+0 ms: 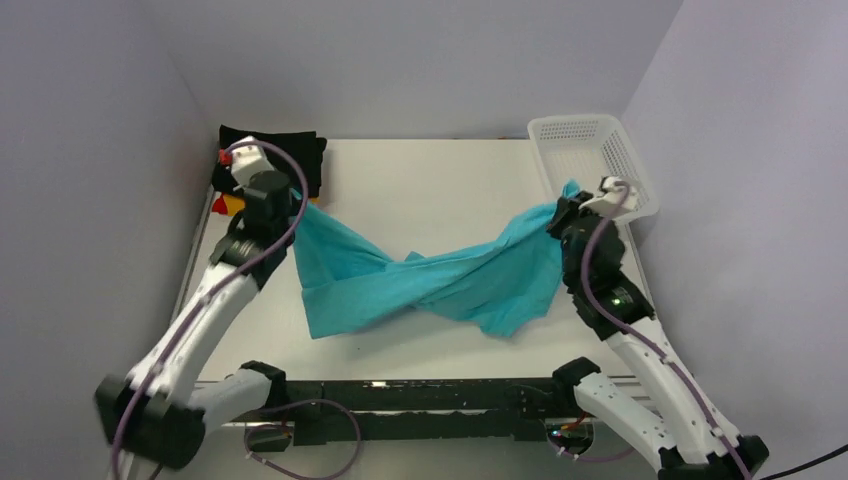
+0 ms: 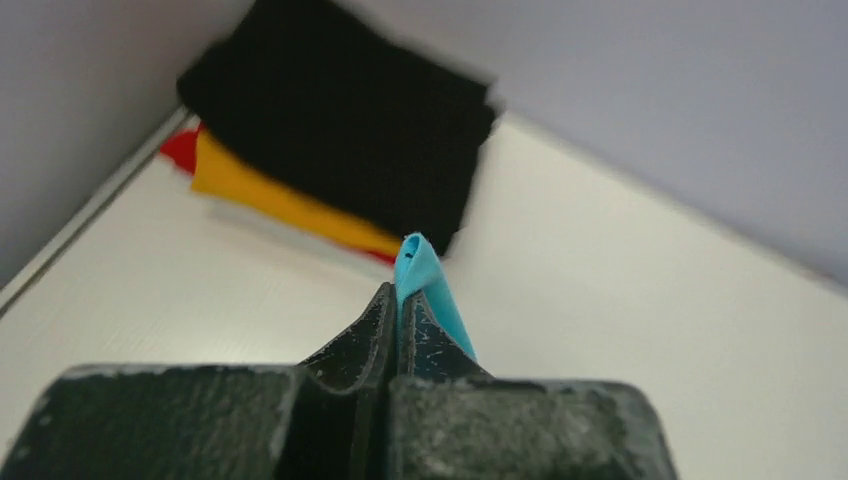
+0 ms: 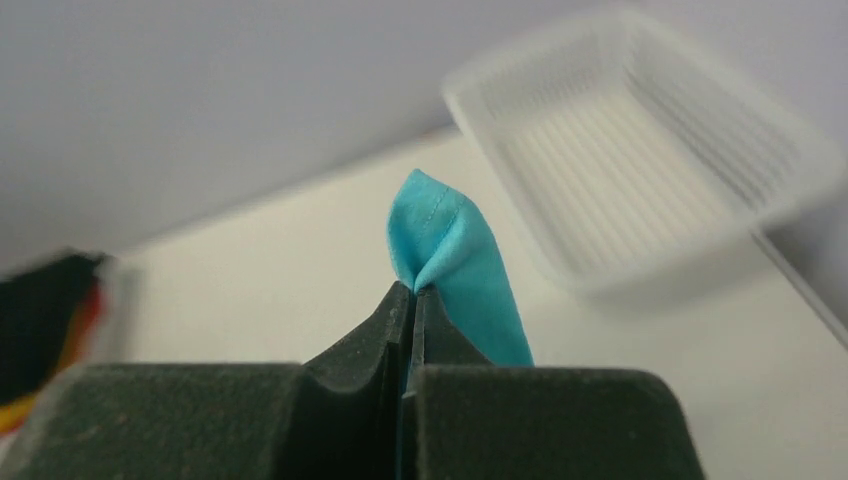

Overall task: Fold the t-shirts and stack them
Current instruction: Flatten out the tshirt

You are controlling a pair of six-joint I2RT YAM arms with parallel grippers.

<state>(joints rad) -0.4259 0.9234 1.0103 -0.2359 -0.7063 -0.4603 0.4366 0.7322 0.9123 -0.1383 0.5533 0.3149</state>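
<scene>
Teal t-shirt (image 1: 430, 285), twisted and wrinkled, strung between both arms, middle sagging to the desk (image 1: 430, 190). Left gripper (image 2: 398, 296) and right gripper (image 3: 412, 293) each clamped tight on a pinched edge. Folded stack (image 1: 290, 155), black on top, far-left corner.

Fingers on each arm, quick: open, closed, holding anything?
Left fingers: closed, pinching the teal shirt.
Right fingers: closed, pinching the other end of it.

white basket (image 3: 640, 150) blurred in right wrist view, red shirt (image 2: 180, 149) mostly hidden under black shirt (image 2: 340, 120)
</scene>
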